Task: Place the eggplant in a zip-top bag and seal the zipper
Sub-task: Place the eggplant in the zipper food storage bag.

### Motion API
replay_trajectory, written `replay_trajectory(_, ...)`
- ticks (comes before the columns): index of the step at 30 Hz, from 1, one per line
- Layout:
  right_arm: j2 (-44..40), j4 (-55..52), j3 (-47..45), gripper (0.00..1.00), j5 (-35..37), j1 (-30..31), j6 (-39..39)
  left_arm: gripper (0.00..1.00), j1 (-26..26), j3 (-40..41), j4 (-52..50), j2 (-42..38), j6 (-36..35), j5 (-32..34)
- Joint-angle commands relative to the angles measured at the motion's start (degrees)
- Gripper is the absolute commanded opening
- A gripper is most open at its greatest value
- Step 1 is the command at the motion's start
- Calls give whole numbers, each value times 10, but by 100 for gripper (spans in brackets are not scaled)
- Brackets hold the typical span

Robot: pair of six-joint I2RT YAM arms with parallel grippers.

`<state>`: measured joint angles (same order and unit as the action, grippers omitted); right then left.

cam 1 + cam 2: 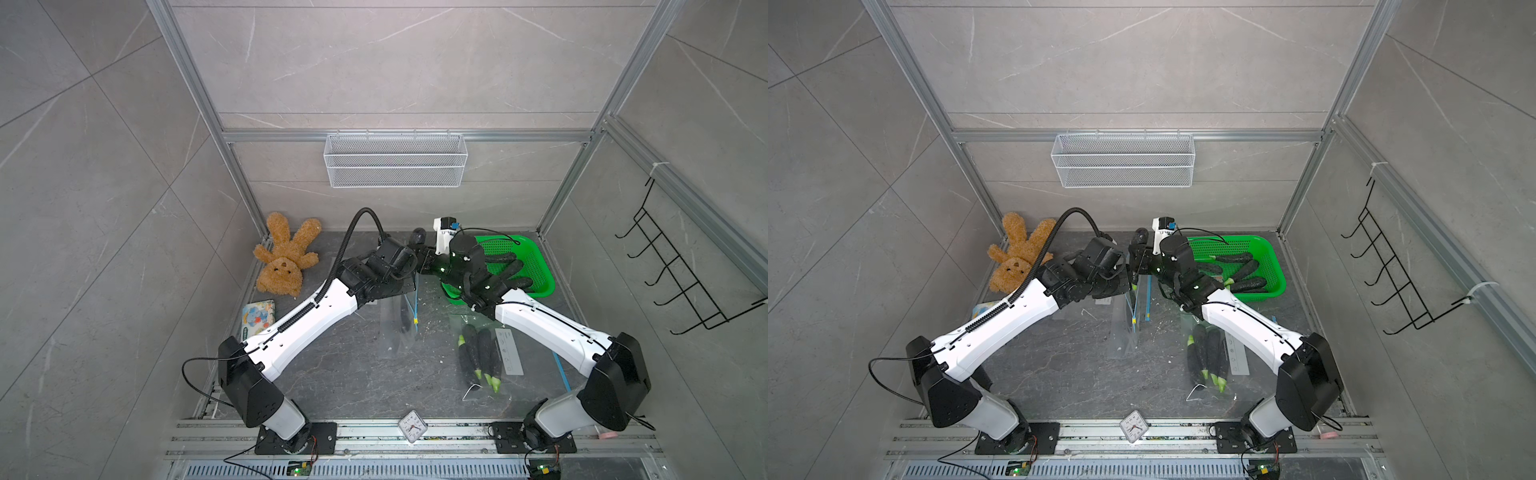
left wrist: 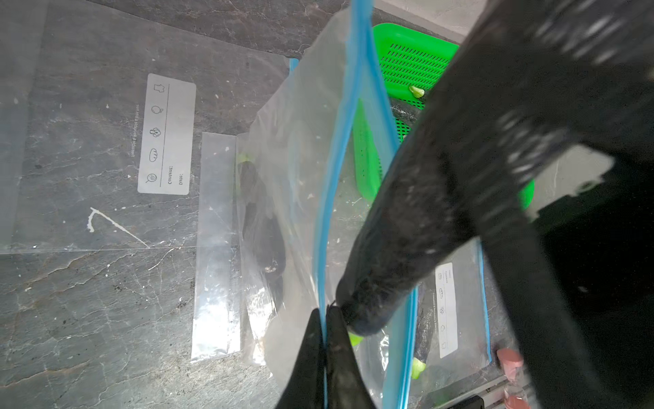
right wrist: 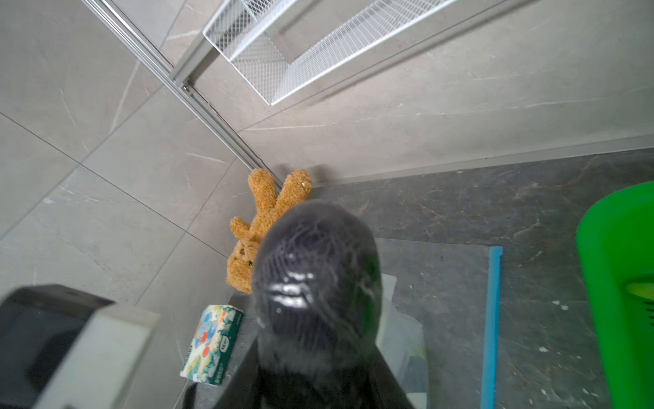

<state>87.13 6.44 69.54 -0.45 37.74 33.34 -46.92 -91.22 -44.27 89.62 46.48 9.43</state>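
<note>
My left gripper is shut on the blue zipper edge of a clear zip-top bag, which hangs from it above the table. The other zipper edge stands apart, so the mouth is open. My right gripper is shut on a dark purple eggplant, held upright. Its green stem end points down into the bag mouth, right beside my left fingertips. In both top views the two grippers meet at the table's far middle, eggplant sticking up. Another dark eggplant shape shows through the plastic.
A green basket with several eggplants stands at the far right. A bag of eggplants lies near the right arm. A flat empty bag, a teddy bear, a tissue box and a clock are around.
</note>
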Motion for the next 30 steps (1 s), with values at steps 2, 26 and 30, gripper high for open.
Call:
replay_trajectory(2,-39,-16,-27,11,29,12,-42,0,0,-13,19,-14,1,15)
replay_trajectory(26,-85,34,-111,40,165,100,-48,0,2,-11,19,-15,3,25)
replay_trajectory(30,-107,-26,-73,55,154,98,-77,0,2,-8,17,-21,2,31)
